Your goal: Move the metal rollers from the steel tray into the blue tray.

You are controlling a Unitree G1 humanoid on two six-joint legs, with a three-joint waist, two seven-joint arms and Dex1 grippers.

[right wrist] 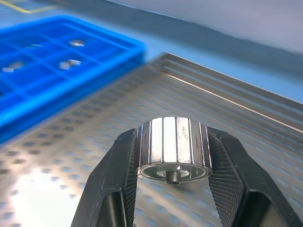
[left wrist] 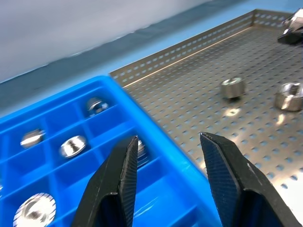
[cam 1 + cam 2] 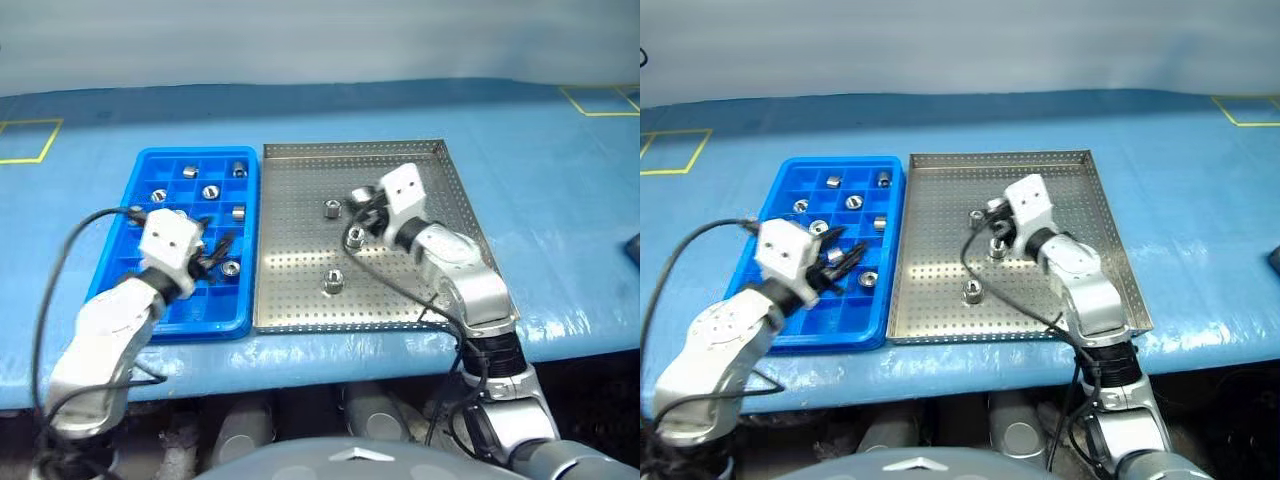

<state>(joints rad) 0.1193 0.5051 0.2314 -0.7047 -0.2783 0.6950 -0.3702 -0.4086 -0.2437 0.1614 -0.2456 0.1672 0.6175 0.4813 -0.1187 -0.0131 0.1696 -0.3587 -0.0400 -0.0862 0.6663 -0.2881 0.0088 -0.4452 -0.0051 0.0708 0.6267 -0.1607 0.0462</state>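
Head view: the right hand (image 3: 356,225) hangs above the middle of the steel tray (image 3: 440,150), clamped on a roller; three loose metal rollers (image 3: 334,282) lie there. The left hand (image 3: 213,255) hovers over the blue tray (image 3: 150,160), near the desk's front edge.

Left wrist: its fingers (image 2: 120,179) stand apart, empty.

Right wrist: a ribbed roller (image 1: 174,153) is pinched between both fingers.

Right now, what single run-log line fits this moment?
right gripper: shut on roller above steel tray | left gripper: nothing held, over blue tray | loose rollers remain

Silver-grey arms carry white boxy wrists, black ribbed jaws (textured inside) and looping black cables.
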